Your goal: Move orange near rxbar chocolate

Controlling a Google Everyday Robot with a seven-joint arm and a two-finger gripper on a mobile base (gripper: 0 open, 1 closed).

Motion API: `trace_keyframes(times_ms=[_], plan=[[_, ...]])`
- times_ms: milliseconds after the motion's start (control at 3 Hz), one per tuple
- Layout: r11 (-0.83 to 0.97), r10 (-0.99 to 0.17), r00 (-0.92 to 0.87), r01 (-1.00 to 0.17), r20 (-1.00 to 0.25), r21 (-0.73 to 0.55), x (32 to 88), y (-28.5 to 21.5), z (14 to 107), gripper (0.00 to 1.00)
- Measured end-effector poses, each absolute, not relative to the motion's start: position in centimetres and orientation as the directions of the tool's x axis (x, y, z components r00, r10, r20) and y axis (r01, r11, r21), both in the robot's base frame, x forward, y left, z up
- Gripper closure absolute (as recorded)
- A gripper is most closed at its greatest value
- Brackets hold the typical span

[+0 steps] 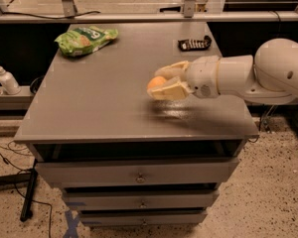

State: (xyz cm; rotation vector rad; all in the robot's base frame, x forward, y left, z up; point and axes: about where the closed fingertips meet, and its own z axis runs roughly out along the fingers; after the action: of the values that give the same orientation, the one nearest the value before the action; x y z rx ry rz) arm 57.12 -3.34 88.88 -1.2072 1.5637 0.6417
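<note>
— Where's the orange [154, 83]?
— Clamped in my gripper [164, 83], over the desk's [99, 103] right half; the bar [194, 44] lies near the back right corner
— Risk?
— A careless release: it could roll off the right edge

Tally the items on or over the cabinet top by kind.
Fruit: 1, the orange, gripped by the gripper just above the cabinet top, right of its middle.
Snack bars: 1, the rxbar chocolate, far right corner.
Snack bags: 1, the green bag, far left.
Total: 3.
</note>
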Motion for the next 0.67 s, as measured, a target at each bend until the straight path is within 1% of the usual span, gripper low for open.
trace_keyframes(times_ms=[333,667], plan=[[0.433,-0.349,0.036,-0.88,-0.936,-0.196,60.4,-6.8,89.0,1.0],[0.466,-0.352,0.072,-0.851,-0.933,-0.241,64.5,-9.4,89.6,1.0]])
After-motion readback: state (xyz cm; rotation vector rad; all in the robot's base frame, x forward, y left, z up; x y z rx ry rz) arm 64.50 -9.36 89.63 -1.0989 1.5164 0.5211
